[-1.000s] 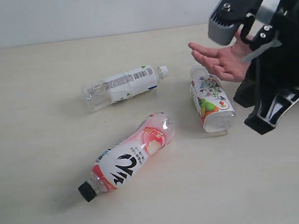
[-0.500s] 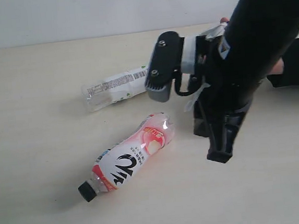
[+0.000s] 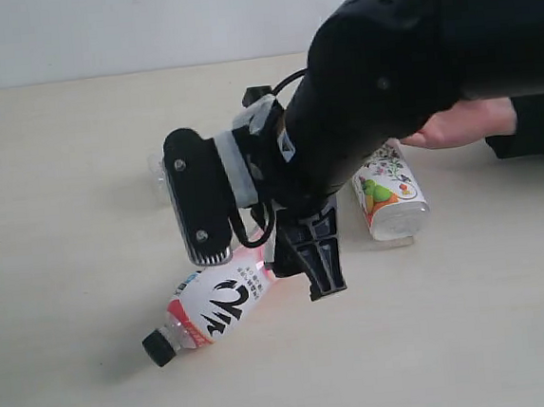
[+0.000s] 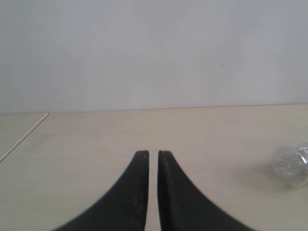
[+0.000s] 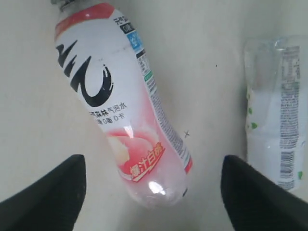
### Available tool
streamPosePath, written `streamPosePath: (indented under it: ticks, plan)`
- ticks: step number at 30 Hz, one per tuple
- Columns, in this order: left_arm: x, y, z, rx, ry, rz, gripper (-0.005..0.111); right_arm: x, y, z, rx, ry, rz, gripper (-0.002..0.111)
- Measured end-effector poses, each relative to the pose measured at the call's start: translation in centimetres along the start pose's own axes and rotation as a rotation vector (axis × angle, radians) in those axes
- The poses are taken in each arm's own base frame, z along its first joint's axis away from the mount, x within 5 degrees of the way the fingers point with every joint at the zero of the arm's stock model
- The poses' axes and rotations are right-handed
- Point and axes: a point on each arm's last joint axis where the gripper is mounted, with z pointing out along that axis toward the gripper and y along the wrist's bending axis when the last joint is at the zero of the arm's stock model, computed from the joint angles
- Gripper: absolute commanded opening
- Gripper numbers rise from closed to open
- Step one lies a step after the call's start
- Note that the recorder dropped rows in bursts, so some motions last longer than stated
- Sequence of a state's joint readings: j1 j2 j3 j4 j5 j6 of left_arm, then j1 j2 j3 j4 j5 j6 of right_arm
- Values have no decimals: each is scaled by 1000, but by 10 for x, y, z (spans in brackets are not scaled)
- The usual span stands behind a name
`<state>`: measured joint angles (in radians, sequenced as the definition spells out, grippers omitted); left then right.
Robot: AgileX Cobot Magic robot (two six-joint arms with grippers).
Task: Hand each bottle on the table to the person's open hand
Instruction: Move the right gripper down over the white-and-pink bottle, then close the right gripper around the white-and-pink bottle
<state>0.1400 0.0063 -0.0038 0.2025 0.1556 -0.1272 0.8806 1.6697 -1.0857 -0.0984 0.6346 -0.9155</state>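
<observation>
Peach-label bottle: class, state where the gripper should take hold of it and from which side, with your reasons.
Grip the peach-label bottle across its labelled middle, coming down from above. It lies on its side on the table, so both long flanks are free. The right gripper hangs open above its base end.

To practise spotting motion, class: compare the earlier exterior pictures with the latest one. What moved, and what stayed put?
The right arm swung from beside the person's hand leftward and down. Its end effector now straddles the peach-label bottle, fingers wide apart, gripping nothing. The hand is now partly hidden behind the arm. The peach-label bottle, fruit-picture bottle and white-label bottle lie where they were.
</observation>
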Motion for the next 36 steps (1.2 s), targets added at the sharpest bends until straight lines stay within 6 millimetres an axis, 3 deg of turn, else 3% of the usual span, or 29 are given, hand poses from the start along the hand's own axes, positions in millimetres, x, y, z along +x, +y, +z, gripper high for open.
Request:
streamPosePath:
  ticks: [10, 24, 28, 33, 34, 36]
  plan:
    - [0, 0, 0, 0, 0, 0, 10, -15, 17, 40, -49, 71, -212, 83]
    - [0, 0, 0, 0, 0, 0, 10, -16, 24, 85, -69, 60, -229, 80]
    - [0, 0, 0, 0, 0, 0, 10, -17, 24, 85, -63, 54, -228, 64]
    - [0, 0, 0, 0, 0, 0, 10, -18, 23, 85, -59, 46, -203, 24]
    - [0, 0, 0, 0, 0, 0, 10, -18, 23, 85, -57, 44, -197, 12]
    - [0, 0, 0, 0, 0, 0, 10, -19, 23, 85, -55, 41, -188, 0]
